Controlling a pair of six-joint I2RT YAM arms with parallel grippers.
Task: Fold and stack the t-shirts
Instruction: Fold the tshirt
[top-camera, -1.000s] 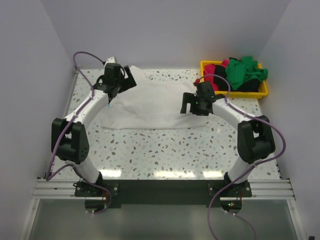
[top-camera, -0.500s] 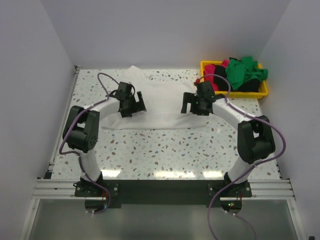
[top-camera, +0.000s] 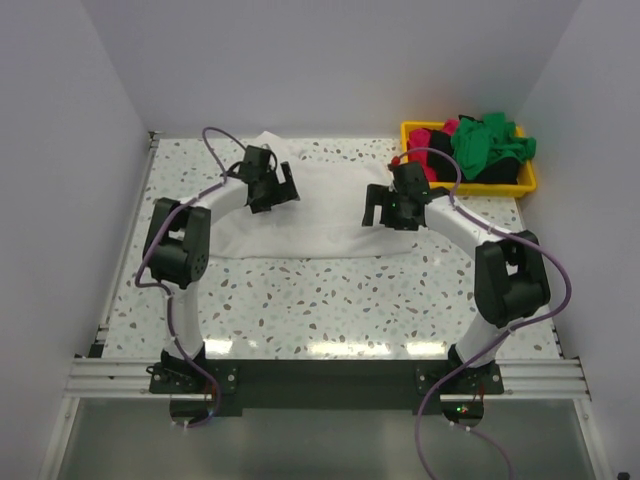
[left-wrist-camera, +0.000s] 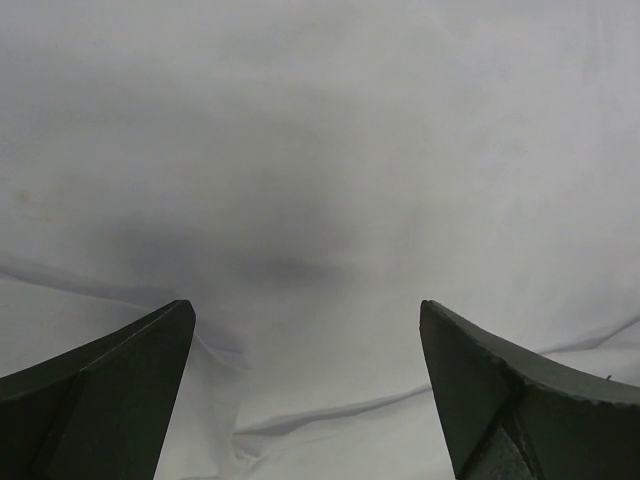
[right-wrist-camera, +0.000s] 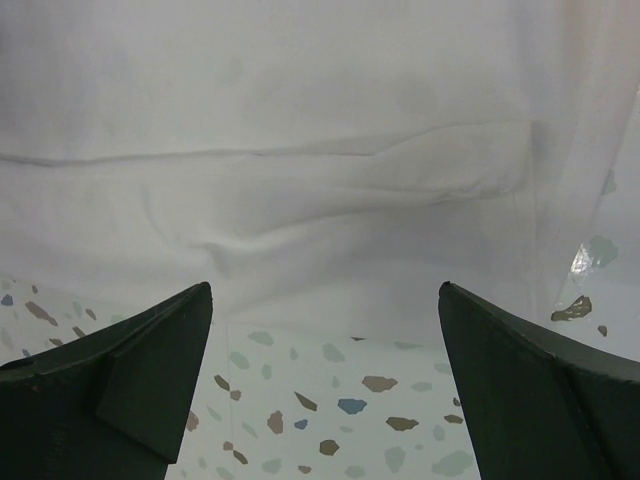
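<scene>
A large white t-shirt (top-camera: 320, 205) lies spread across the middle of the table. My left gripper (top-camera: 275, 190) hovers over its left part, open and empty; in the left wrist view the white t-shirt (left-wrist-camera: 320, 180) fills the frame with soft creases. My right gripper (top-camera: 385, 212) is open and empty over the shirt's right edge; in the right wrist view the shirt's edge (right-wrist-camera: 300, 200) lies just beyond the fingertips, over speckled table. Green (top-camera: 488, 143), magenta-pink (top-camera: 428, 150) and black (top-camera: 490, 178) t-shirts are heaped in the bin.
A yellow plastic bin (top-camera: 530, 183) stands at the back right corner. The speckled tabletop (top-camera: 330, 300) shows bare in front of the white shirt. Grey walls close in the back and both sides.
My left arm has folded in: its gripper swung from the shirt's far left corner down toward the middle, then toward the back over the shirt's left part. The right arm has stayed still.
</scene>
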